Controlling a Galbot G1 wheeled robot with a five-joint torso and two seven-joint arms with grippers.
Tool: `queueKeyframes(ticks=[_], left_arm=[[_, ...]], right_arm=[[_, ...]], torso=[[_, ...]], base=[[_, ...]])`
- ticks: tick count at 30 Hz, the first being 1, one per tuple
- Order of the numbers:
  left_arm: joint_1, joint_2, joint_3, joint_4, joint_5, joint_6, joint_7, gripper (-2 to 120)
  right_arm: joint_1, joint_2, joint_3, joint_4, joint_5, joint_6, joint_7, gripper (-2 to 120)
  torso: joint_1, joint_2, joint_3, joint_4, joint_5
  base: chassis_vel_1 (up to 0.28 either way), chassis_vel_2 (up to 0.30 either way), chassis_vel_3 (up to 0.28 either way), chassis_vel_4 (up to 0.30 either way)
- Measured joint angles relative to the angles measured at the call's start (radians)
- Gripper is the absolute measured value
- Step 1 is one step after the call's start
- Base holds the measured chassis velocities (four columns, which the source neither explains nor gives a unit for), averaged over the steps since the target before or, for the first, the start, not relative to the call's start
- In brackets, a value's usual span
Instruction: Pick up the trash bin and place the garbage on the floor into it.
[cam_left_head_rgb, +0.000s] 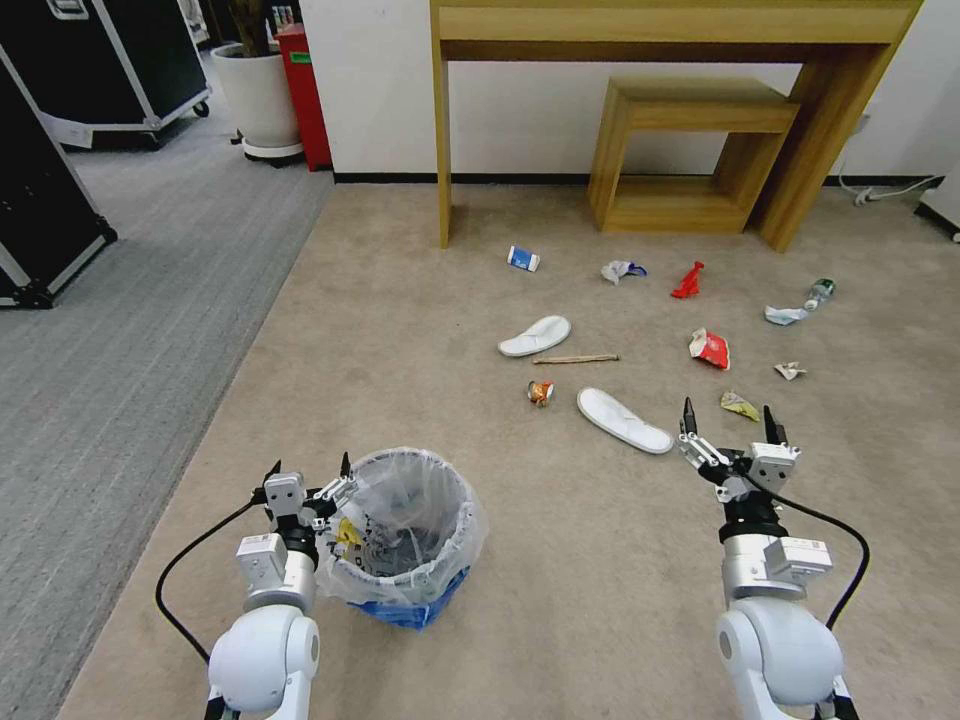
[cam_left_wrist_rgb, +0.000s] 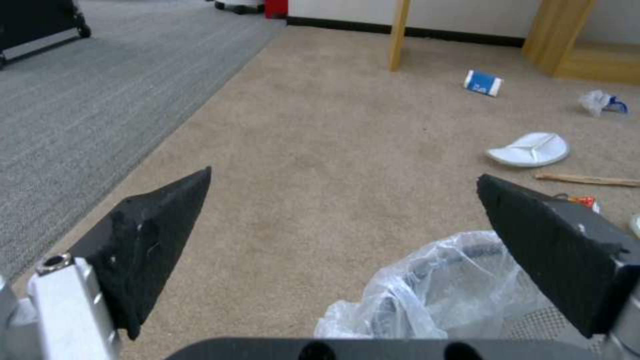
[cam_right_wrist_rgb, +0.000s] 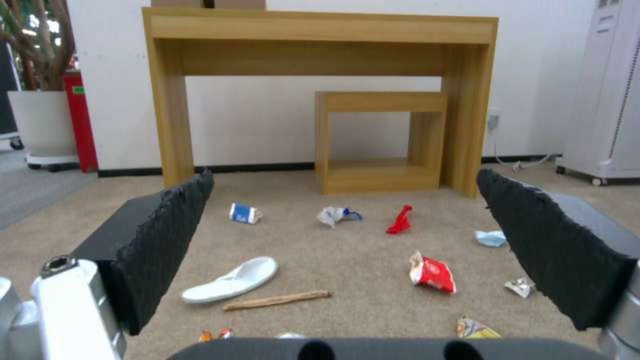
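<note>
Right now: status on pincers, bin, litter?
Left pincer open at trash bin rim, nothing gripped. Right pincer open, empty, above carpet. Garbage on floor: slippers, stick, wrappers. Path clear.

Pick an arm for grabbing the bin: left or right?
Left. The left gripper is open right at the trash bin rim, one finger over the bag. The right gripper, also open, sits apart, near the slipper.
</note>
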Motion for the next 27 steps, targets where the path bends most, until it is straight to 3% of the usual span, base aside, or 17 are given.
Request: queueKeyframes(ticks=[6, 8, 10, 11, 12, 14, 15, 18, 23, 24, 27], left_arm=[[-0.001, 0.019, 0.011, -0.001, -0.02, 0.034, -0.012, 100], [-0.001, 0.05, 0.023, -0.015, -0.08, 0.084, -0.037, 100], [0.006, 0.122, 0.053, -0.055, -0.22, 0.208, -0.103, 100], [0.006, 0.122, 0.053, -0.055, -0.22, 0.208, -0.103, 100], [0.008, 0.146, 0.06, -0.068, -0.259, 0.253, -0.127, 100], [0.012, 0.238, 0.075, -0.102, -0.393, 0.365, -0.219, 100], [0.012, 0.238, 0.075, -0.102, -0.393, 0.365, -0.219, 100], [0.016, 0.366, 0.087, -0.145, -0.593, 0.483, -0.347, 100], [0.0, 0.474, 0.101, -0.151, -0.798, 0.554, -0.465, 100], [0.0, 0.474, 0.101, -0.151, -0.798, 0.554, -0.465, 100], [-0.026, 0.505, 0.119, -0.142, -0.906, 0.571, -0.547, 100]], right_arm=[[0.001, -0.009, 0.0, 0.002, 0.01, -0.017, 0.002, 100], [0.001, -0.015, 0.0, 0.005, 0.017, -0.027, 0.004, 100], [-0.002, -0.021, 0.005, 0.006, 0.027, -0.032, 0.006, 100], [-0.002, -0.021, 0.005, 0.006, 0.027, -0.032, 0.006, 100], [-0.002, -0.022, 0.006, 0.007, 0.028, -0.032, 0.006, 100], [-0.002, -0.023, 0.009, 0.008, 0.031, -0.033, 0.007, 100], [-0.002, -0.023, 0.009, 0.008, 0.031, -0.033, 0.007, 100], [0.0, -0.02, 0.01, 0.008, 0.032, -0.034, 0.011, 100], [0.002, -0.01, 0.009, 0.008, 0.028, -0.035, 0.013, 100], [0.002, -0.01, 0.009, 0.008, 0.028, -0.035, 0.013, 100], [0.002, -0.005, 0.01, 0.008, 0.022, -0.036, 0.013, 100]], torso=[[0.0, 0.0, 0.0, 0.0, -0.0001], [0.0, 0.0, 0.0, 0.0001, 0.0], [0.0, 0.0, 0.0, 0.0, 0.0], [0.0, 0.0, 0.0, 0.0, 0.0], [0.0, 0.0, 0.0, 0.0, -0.0001], [0.0, 0.0, 0.0, -0.0001, -0.0003], [0.0, 0.0, 0.0, -0.0001, -0.0003], [0.0, 0.0, 0.0, 0.0001, -0.0001], [0.0, 0.0, 0.0, 0.0, -0.0002], [0.0, 0.0, 0.0, 0.0, -0.0002], [0.0, 0.0, 0.0, 0.0001, -0.0003]], base=[[0.0, 0.0, 0.0, 0.0], [0.0, 0.0, 0.0, 0.0], [0.0, 0.0, 0.0, 0.0], [0.0, 0.0, 0.0, 0.0], [0.0, 0.0, 0.0, 0.0], [0.0, 0.0, 0.0, 0.0], [0.0, 0.0, 0.0, 0.0], [0.0, 0.0, 0.0, 0.0], [0.0, 0.0, 0.0, 0.0], [0.0, 0.0, 0.0, 0.0], [0.0, 0.0, 0.0, 0.0]])
